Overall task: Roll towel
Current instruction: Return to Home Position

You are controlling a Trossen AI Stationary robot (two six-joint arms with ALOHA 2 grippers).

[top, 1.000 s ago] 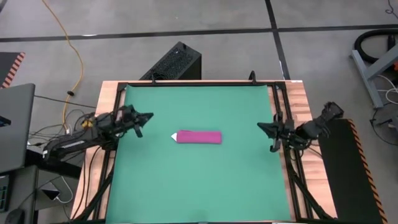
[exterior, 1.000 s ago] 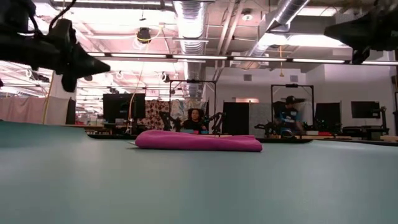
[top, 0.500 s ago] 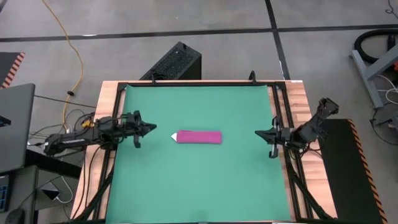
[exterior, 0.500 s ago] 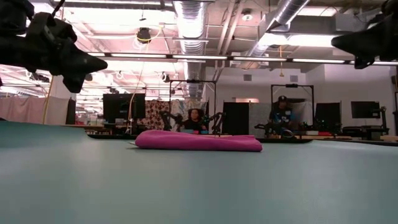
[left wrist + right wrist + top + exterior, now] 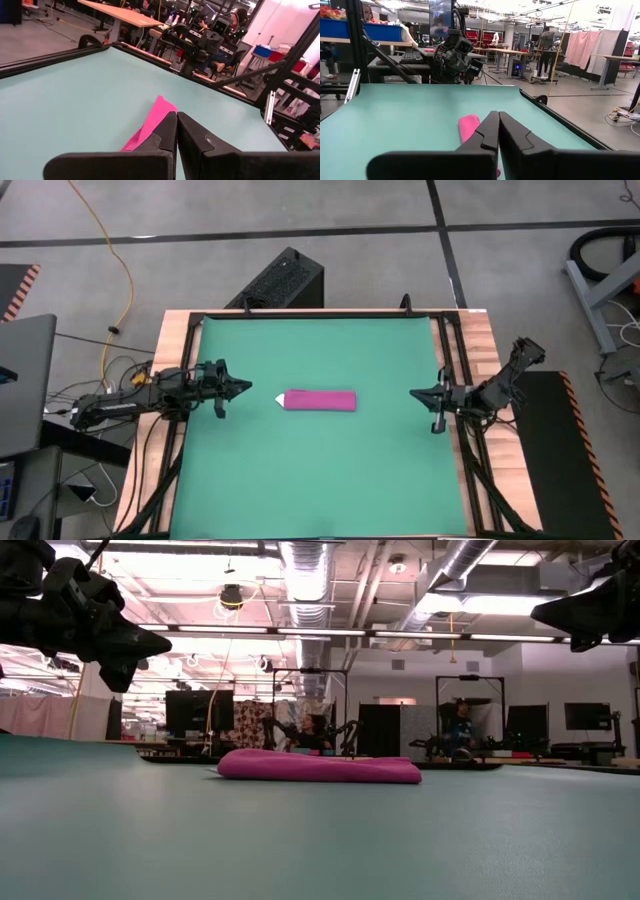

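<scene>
Left arm [image 5: 150,392] has shifted; towel [image 5: 320,400] lies rolled on green mat [image 5: 320,480], workshop [image 5: 470,670] beyond.

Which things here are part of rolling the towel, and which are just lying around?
Part of the job:
towel, rolled, lying in the middle of the green mat
left gripper, shut, over the mat's left side
right gripper, shut, over its right side

Just lying about:
black box on the floor
yellow cable on the floor
</scene>
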